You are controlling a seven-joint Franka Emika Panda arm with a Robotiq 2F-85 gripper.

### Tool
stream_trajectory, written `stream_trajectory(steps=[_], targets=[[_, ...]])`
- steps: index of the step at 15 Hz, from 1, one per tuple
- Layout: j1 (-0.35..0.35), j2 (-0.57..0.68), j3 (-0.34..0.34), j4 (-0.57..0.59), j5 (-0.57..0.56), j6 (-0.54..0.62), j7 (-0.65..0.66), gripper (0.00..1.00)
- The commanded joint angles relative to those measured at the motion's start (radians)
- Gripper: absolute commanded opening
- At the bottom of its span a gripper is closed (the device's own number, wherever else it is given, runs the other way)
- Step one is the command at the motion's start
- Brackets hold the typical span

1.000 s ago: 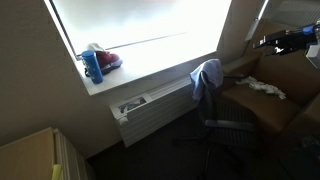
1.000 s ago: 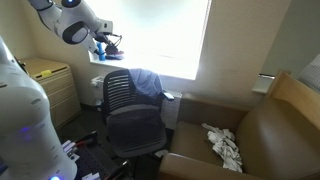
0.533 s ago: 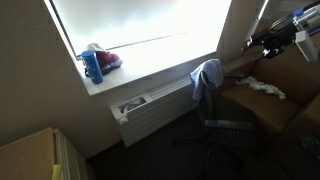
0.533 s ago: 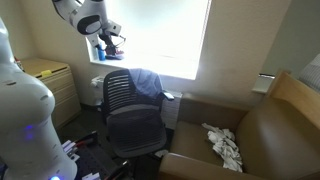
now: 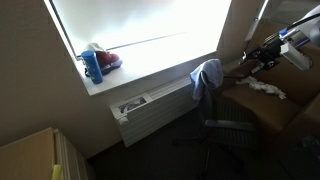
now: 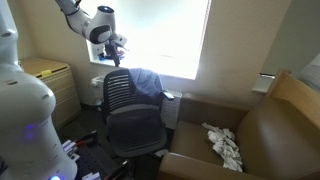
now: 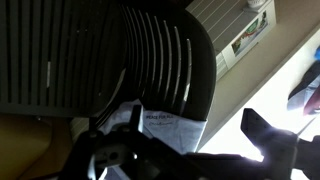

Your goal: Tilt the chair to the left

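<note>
A black mesh office chair [image 6: 128,105] stands by the window, with a grey-blue cloth [image 6: 149,82] draped over its backrest. It also shows in an exterior view [image 5: 222,124], where the cloth [image 5: 206,80] hangs over it. My gripper [image 6: 117,56] hovers just above the top edge of the backrest, apart from it; it also shows in an exterior view [image 5: 262,56]. In the wrist view the ribbed backrest [image 7: 160,50] and cloth [image 7: 165,125] lie below my gripper [image 7: 185,150], whose fingers are spread wide and empty.
A brown armchair [image 6: 270,130] with a crumpled white cloth [image 6: 224,148] stands beside the chair. A blue bottle [image 5: 93,66] and a red item sit on the window sill [image 5: 150,75]. A wall heater [image 5: 150,104] is below it. A wooden cabinet [image 6: 50,82] stands nearby.
My gripper has come down and moved toward the chair's backrest, from high near the window to just above the backrest top. The chair has not moved.
</note>
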Motion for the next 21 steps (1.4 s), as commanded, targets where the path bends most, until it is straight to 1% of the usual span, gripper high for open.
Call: stream_trajectory(steps=[1, 2, 3, 5, 6, 9, 10, 11, 12, 13, 14, 15, 16, 17, 19, 21], targets=[[0.033, 0.08, -0.036, 0.05, -0.242, -0.066, 0.179, 1.0], [0.062, 0.102, -0.06, 0.063, -0.327, -0.077, 0.231, 1.0], [0.067, 0.142, -0.053, 0.107, -0.416, -0.104, 0.29, 1.0], [0.123, 0.215, -0.092, 0.183, -0.589, -0.133, 0.409, 1.0], [0.153, 0.257, -0.108, 0.23, -0.654, -0.124, 0.455, 1.0], [0.227, 0.371, -0.149, 0.369, -0.758, -0.1, 0.534, 1.0], [0.265, 0.409, -0.186, 0.417, -0.809, -0.081, 0.577, 1.0], [0.342, 0.428, -0.267, 0.451, -0.797, -0.063, 0.575, 1.0], [0.293, 0.355, -0.215, 0.356, -0.723, -0.075, 0.519, 1.0], [0.329, 0.384, -0.251, 0.395, -0.734, -0.07, 0.529, 1.0], [0.351, 0.405, -0.272, 0.421, -0.737, -0.069, 0.532, 1.0], [0.361, 0.417, -0.281, 0.435, -0.738, -0.068, 0.533, 1.0], [0.353, 0.399, -0.281, 0.402, -0.735, -0.069, 0.525, 1.0], [0.364, 0.406, -0.304, 0.4, -0.743, -0.062, 0.54, 1.0], [0.404, 0.468, -0.374, 0.442, -0.774, -0.056, 0.58, 1.0], [0.413, 0.528, -0.395, 0.488, -0.755, -0.062, 0.561, 1.0]])
